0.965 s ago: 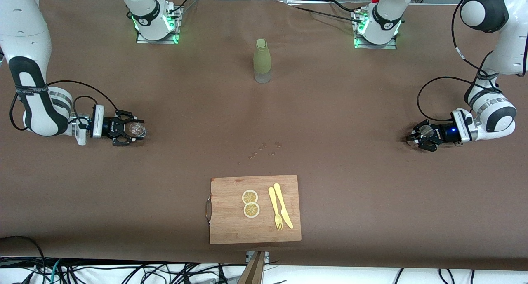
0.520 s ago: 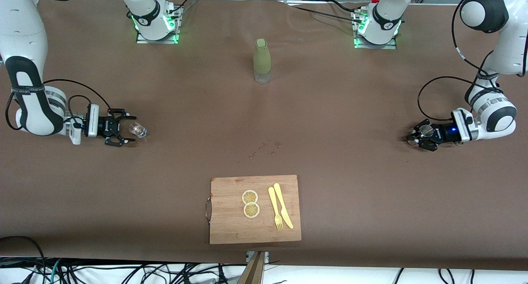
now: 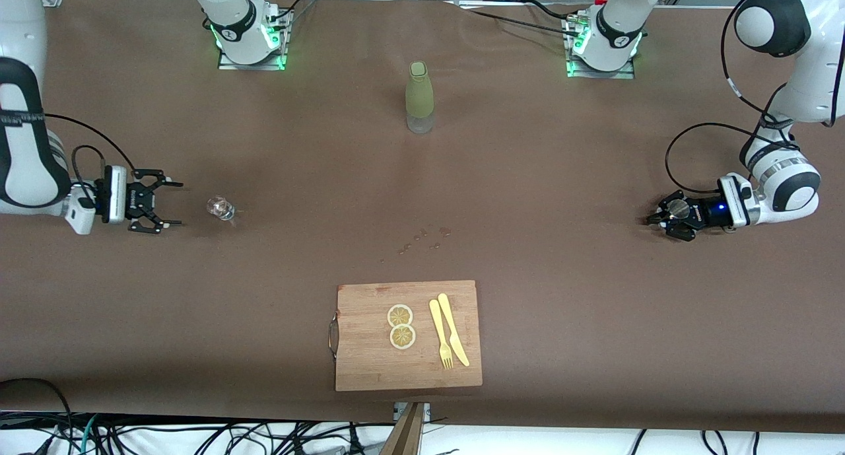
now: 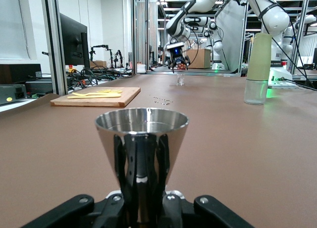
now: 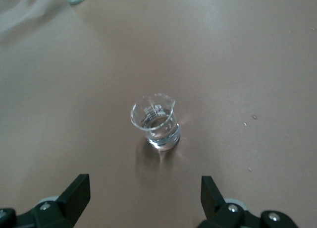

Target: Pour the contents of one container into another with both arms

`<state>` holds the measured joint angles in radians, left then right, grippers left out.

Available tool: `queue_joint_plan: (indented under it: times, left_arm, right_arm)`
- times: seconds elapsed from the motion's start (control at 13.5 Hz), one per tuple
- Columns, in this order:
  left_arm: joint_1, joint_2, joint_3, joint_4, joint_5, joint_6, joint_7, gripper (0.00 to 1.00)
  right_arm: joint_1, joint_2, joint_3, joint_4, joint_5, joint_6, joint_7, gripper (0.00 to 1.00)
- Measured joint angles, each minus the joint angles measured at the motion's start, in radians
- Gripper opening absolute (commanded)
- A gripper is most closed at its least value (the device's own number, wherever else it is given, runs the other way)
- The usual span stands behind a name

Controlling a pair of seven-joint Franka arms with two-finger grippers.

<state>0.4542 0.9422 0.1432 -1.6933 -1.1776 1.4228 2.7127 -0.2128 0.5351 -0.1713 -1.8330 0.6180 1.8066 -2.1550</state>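
The tiny clear glass cup (image 3: 220, 208) stands upright on the brown table toward the right arm's end, with a little clear liquid in it (image 5: 156, 123). My right gripper (image 3: 169, 207) is open just above the table, a short gap away from the cup and pointing at it; its fingers (image 5: 74, 194) are spread wide with nothing between them. At the left arm's end, my left gripper (image 3: 664, 219) is shut on the waist of the silver jigger (image 3: 677, 209), low at the table. The jigger's upper cone (image 4: 142, 131) stands upright, mouth up.
A tall olive-green bottle (image 3: 418, 97) stands mid-table, nearer the robot bases. A wooden cutting board (image 3: 370, 356) with two lemon slices, a yellow fork and a knife lies near the front camera's edge. Small wet drops (image 3: 426, 238) mark the cloth between bottle and board.
The right gripper let go of the glass cup, opened wide and drew back toward the right arm's end. The cup stayed standing. The left arm with the jigger hardly moved.
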Motion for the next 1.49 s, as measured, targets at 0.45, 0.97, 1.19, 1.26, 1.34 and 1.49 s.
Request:
queue_joint_plan:
  times: [0.45,0.97,1.19,1.26,1.34,1.49]
  left_arm:
    - [0.0,0.0,0.01,0.001,0.0,-0.002,0.0,1.0]
    - [0.005,-0.001,0.073,0.13,0.101,-0.013,-0.008,1.0]
    - [0.007,-0.003,0.123,0.219,0.178,-0.06,-0.081,1.0]
    - [0.008,-0.004,0.133,0.259,0.208,-0.079,-0.131,1.0]
    - [0.009,-0.006,0.139,0.307,0.231,-0.094,-0.195,1.0]
    - [0.008,-0.014,0.141,0.395,0.252,-0.11,-0.365,1.0]
  right_arm:
    - [0.183,-0.201,0.011,-0.001,-0.234,0.028,0.607,0.99]
    - [0.26,-0.338,0.199,0.0,-0.486,0.033,1.311,0.99]
    - [0.264,-0.393,0.262,0.008,-0.579,0.018,1.603,0.99]
    - [0.264,-0.41,0.273,0.012,-0.596,0.003,1.695,0.99]
    - [0.264,-0.428,0.281,0.014,-0.603,-0.019,1.794,0.99]
    - [0.264,-0.463,0.285,0.016,-0.605,-0.067,1.977,1.0]
